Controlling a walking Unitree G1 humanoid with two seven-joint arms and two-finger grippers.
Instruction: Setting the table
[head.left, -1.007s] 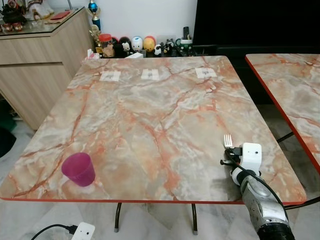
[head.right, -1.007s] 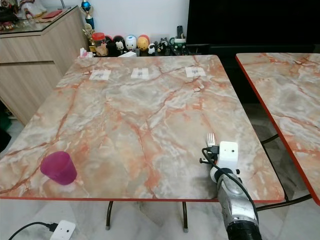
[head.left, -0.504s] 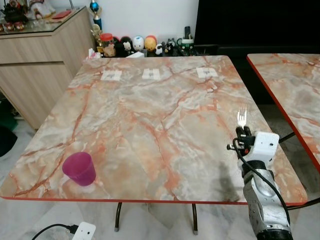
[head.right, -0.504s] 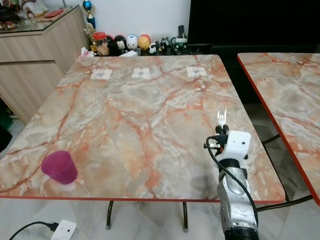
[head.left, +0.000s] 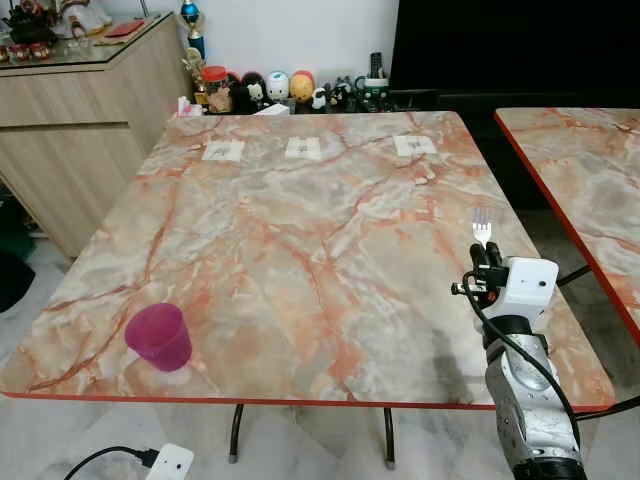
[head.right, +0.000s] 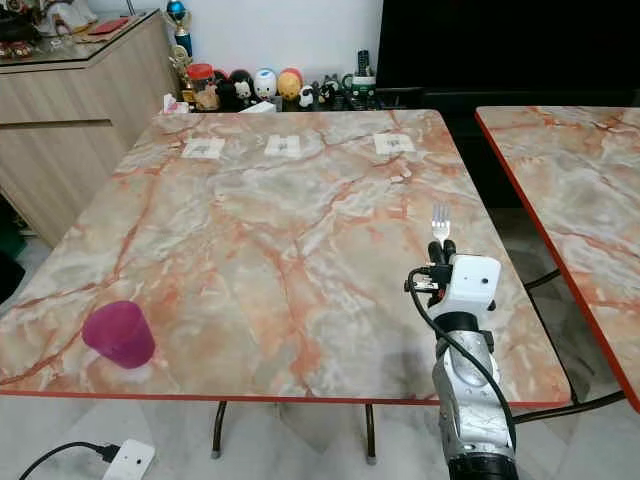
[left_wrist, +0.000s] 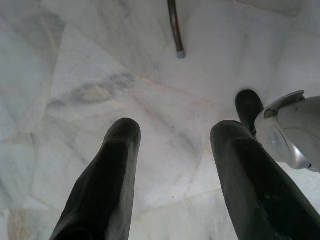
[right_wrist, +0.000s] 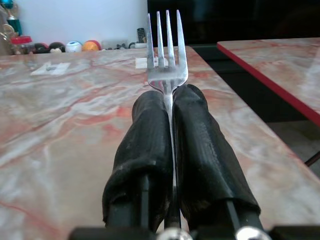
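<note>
1. The jaws of the right gripper (right_wrist: 170, 125) are pressed together on the handle of a silver fork (right_wrist: 166, 55), whose tines stick out past the black fingertips and point toward the far side of the table (head.left: 300, 230).
2. Seen from the head, the right gripper (head.left: 487, 262) is raised over the table's near right part, close to the right edge, with the fork (head.left: 481, 226) standing up above it and clear of the marble top.
3. The jaws of the left gripper (left_wrist: 172, 150) stand wide apart and hold nothing; that arm hangs low, its fingers (left_wrist: 107, 175) pointing down at the pale marble floor (left_wrist: 90, 90) near a table leg (left_wrist: 175, 30).
4. A magenta plastic cup (head.left: 158, 337) stands upright near the table's near left corner, well apart from the fork.
5. Three small white cards (head.left: 302, 148) lie in a row near the far edge.
6. Behind the table, small figurines (head.left: 275, 87) line the wall, and a wooden cabinet (head.left: 70, 110) stands to the left.
7. A second marble table (head.left: 590, 190) stands to the right.
</note>
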